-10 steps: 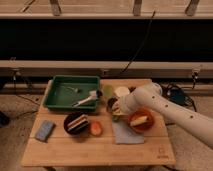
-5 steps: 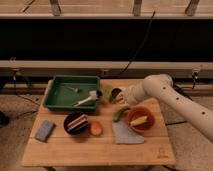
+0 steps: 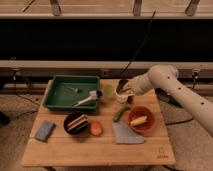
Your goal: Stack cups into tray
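Pincer (image 3: pixel 125 94) clamped on a dark object over the cream cup (image 3: pixel 122 88), right of the tray (image 3: pixel 64 95)
Across the tabletop (image 3: pixel 100 150): blue sponge (image 3: pixel 45 130) far left, green tray with a white utensil (image 3: pixel 86 100) lying inside, black bowl (image 3: pixel 76 122) in front, pale green cup (image 3: pixel 108 91) just beside the tray's right wall, then the cream cup next to it, orange bowl (image 3: pixel 140 119) nearer the front

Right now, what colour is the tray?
Tray is green, camera view; tool sits right of it, by the cream cup.

The arm (image 3: pixel 167 82) now stands raised clear of the orange bowl (image 3: pixel 140 120), which lies uncovered, and the gripper (image 3: pixel 126 94) sits slightly further right and back at the cream-white cup (image 3: pixel 121 86).
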`<action>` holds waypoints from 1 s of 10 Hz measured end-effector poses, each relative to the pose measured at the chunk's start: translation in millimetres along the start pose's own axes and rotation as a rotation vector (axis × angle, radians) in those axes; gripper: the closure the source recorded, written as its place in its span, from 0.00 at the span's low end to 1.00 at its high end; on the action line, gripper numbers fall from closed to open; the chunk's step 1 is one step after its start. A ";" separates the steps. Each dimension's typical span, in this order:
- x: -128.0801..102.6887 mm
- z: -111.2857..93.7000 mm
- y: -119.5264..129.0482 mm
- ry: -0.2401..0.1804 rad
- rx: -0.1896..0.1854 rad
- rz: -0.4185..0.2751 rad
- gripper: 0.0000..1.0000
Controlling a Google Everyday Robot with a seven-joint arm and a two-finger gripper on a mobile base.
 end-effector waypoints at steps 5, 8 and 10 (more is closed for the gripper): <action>20.8 3.0 -0.4 0.034 -0.023 0.033 0.61; 19.4 13.2 3.8 0.032 -0.045 0.039 0.31; 18.2 16.8 4.9 0.031 -0.051 0.041 0.20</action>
